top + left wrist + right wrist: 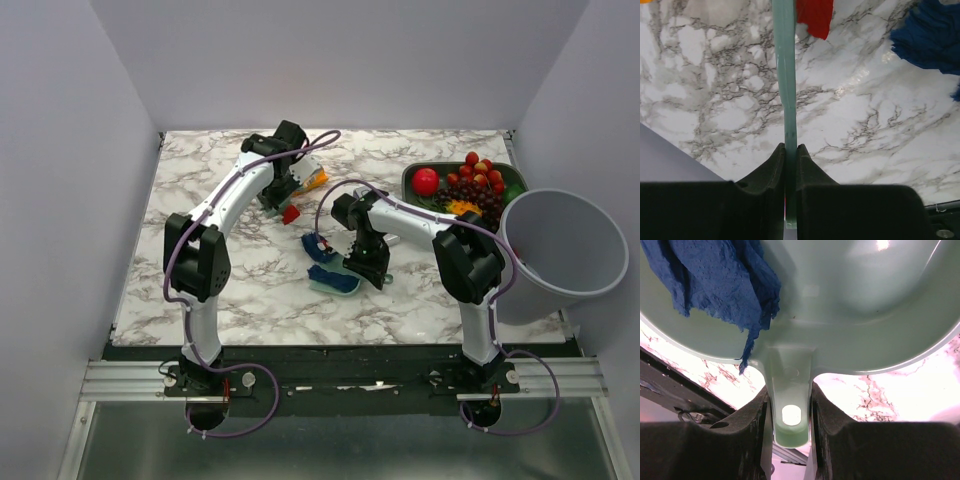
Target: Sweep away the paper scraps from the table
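Observation:
My left gripper (791, 148) is shut on a thin pale-green flat tool (784, 65), seen edge-on and reaching down toward the table (850, 120). In the top view the left gripper (283, 193) sits at the back middle, just behind a red paper scrap (291, 213) (815, 17). A dark blue scrap (316, 244) (930, 35) lies on the marble beside it. My right gripper (788, 390) (362, 266) is shut on the handle of a mint-green dustpan (860, 305) (322, 284). A large blue scrap (715, 275) (336, 280) rests in the pan.
A green tray (513, 176) at the back right holds a round red fruit (426, 181) and grapes (478, 190). A grey bin (560, 250) stands on the table, at its right edge. An orange snack bag (318, 180) lies by the left gripper.

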You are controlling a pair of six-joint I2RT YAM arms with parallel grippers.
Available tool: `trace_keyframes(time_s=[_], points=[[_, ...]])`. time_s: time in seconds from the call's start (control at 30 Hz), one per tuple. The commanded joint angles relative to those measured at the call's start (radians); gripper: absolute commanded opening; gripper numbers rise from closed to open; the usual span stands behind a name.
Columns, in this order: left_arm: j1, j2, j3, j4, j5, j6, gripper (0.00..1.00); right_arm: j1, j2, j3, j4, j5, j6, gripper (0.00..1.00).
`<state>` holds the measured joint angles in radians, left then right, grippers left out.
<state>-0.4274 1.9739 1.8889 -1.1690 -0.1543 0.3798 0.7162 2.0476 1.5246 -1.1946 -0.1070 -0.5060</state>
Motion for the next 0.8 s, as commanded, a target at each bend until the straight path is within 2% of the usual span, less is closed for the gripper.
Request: trace_keyframes(time_s=[0.0, 0.13, 0.3, 0.4, 0.43, 0.53, 0.63, 0.77], points=[[-0.008, -0.081, -0.060, -0.075, 0.194, -0.061, 0.00, -0.003, -0.003, -0.014, 0.003, -0.016, -0.005, 0.01], [-0.019, -0.147, -0.102, -0.116, 0.317, -0.082, 0.00, -0.003, 0.003, -0.003, 0.000, -0.013, -0.005, 0.01], [-0.047, -0.240, -0.060, -0.218, 0.438, -0.067, 0.00, -0.001, 0.005, -0.012, 0.000, -0.007, -0.006, 0.01], [-0.045, -0.268, -0.028, -0.215, 0.382, -0.071, 0.00, -0.003, 0.005, -0.023, 0.003, 0.000, -0.008, 0.01], [-0.045, -0.273, -0.025, -0.204, 0.272, -0.067, 0.00, -0.003, 0.005, -0.026, 0.003, 0.001, -0.009, 0.01], [-0.027, -0.277, -0.056, -0.144, 0.118, -0.038, 0.00, -0.003, 0.006, -0.026, 0.004, 0.009, -0.009, 0.01], [-0.019, -0.271, -0.108, -0.100, 0.098, -0.027, 0.00, -0.003, 0.003, -0.027, 0.004, 0.016, -0.011, 0.01], [-0.017, -0.224, -0.152, -0.066, 0.149, -0.056, 0.00, -0.003, -0.001, -0.041, 0.006, 0.020, -0.014, 0.01]])
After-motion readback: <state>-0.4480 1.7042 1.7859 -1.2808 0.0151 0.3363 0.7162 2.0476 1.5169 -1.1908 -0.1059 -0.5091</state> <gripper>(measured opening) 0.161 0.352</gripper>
